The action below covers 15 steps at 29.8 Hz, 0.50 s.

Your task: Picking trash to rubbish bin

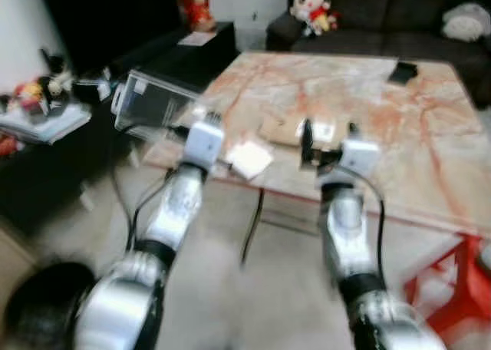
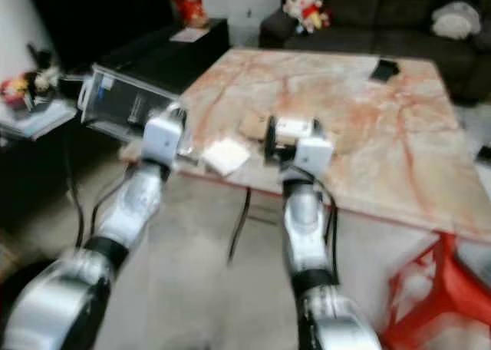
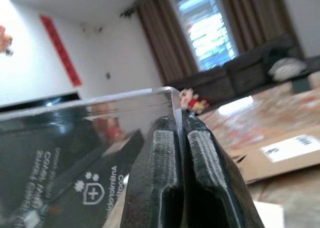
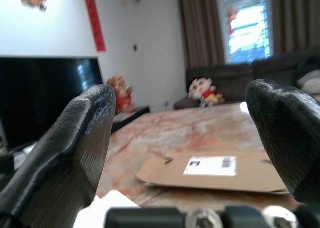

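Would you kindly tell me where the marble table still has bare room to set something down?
The marble table is bare across its right half, between the cardboard envelope and the black item at the far corner. The near left edge is crowded: white paper, the envelope, and the clear plastic box pinched by the left end effector.

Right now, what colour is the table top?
Pale marble with orange-red veins, clearest in the left eye view.

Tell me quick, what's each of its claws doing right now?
Left gripper: shut on the edge of a clear plastic box.
Right gripper: open, holding nothing, aimed at the flat cardboard envelope on the table.
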Tool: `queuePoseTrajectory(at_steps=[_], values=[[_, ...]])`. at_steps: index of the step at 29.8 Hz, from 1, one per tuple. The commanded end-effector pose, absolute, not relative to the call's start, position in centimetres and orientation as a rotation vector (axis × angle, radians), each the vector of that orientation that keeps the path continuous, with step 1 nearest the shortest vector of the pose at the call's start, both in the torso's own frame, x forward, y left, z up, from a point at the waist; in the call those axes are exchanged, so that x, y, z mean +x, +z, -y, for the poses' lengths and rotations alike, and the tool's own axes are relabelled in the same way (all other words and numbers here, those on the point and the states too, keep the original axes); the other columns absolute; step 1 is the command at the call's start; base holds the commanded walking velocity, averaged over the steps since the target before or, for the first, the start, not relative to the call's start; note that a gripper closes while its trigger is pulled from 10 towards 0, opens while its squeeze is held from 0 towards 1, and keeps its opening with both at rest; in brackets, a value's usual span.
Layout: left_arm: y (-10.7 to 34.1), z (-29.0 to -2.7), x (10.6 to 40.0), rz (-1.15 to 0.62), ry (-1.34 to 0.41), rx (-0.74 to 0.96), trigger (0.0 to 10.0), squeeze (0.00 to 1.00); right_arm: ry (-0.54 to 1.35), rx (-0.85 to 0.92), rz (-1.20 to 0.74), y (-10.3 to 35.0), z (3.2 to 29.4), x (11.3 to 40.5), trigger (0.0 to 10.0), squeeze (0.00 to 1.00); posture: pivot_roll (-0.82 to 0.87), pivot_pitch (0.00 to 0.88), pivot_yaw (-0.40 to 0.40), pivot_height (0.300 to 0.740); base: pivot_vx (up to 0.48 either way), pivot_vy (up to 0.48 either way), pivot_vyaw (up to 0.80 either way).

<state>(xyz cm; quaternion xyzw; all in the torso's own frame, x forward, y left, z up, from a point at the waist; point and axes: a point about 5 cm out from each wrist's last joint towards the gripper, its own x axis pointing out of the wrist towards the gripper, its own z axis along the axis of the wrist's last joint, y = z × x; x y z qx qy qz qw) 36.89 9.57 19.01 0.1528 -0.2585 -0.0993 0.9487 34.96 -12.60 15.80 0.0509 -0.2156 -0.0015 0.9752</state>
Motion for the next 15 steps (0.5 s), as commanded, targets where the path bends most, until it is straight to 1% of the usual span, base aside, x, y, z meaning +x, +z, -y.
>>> queuePoseTrajectory(at_steps=[1, 6, 9, 10, 11, 13, 14, 15], values=[[19.4, -9.3, 36.9, 0.538, -0.211, 0.311, 10.0, 0.0, -0.013, 0.099, 0.429, 15.7, 12.9, 35.0, 10.0, 0.0, -0.07, 0.0, 0.054, 0.74, -0.311, 0.0, 0.0], [18.8, -9.6, 36.9, 0.516, -0.207, 0.316, 10.0, 0.0, -0.016, 0.097, 0.402, 15.1, 13.1, 34.9, 10.0, 0.0, -0.07, 0.0, 0.053, 0.74, -0.296, 0.0, 0.0], [17.7, -10.2, 36.8, 0.465, -0.198, 0.328, 10.0, 0.0, -0.031, 0.093, 0.353, 13.9, 13.5, 34.7, 10.0, 0.0, -0.07, 0.0, 0.052, 0.74, 0.0, 0.0, 0.0], [16.8, -10.6, 36.8, 0.419, -0.184, 0.31, 10.0, 0.0, -0.029, 0.1, 0.308, 12.9, 13.7, 34.5, 10.0, 0.0, -0.07, 0.0, 0.052, 0.74, 0.0, 0.0, 0.0], [16.8, -10.6, 36.8, 0.419, -0.184, 0.31, 10.0, 0.0, -0.029, 0.1, 0.308, 12.9, 13.7, 34.5, 10.0, 0.0, -0.07, 0.0, 0.052, 0.74, 0.0, 0.0, 0.0], [14.7, -11.4, 36.6, 0.314, -0.177, 0.29, 10.0, 0.0, -0.01, 0.136, 0.195, 10.7, 13.9, 34.2, 10.0, 0.0, -0.07, 0.0, 0.05, 0.74, 0.0, 0.0, 0.0], [11.3, -12.4, 36.0, 0.127, -0.177, 0.247, 10.0, 0.0, 0.005, 0.17, 0.047, 7.7, 14.3, 33.3, 10.0, 0.0, -0.07, 0.0, 0.047, 0.74, 0.0, 0.0, 0.0], [11.3, -12.4, 36.0, 0.127, -0.177, 0.247, 10.0, 0.0, 0.005, 0.17, 0.047, 7.7, 14.3, 33.3, 10.0, 0.0, -0.07, 0.0, 0.047, 0.74, 0.0, 0.0, 0.0]])
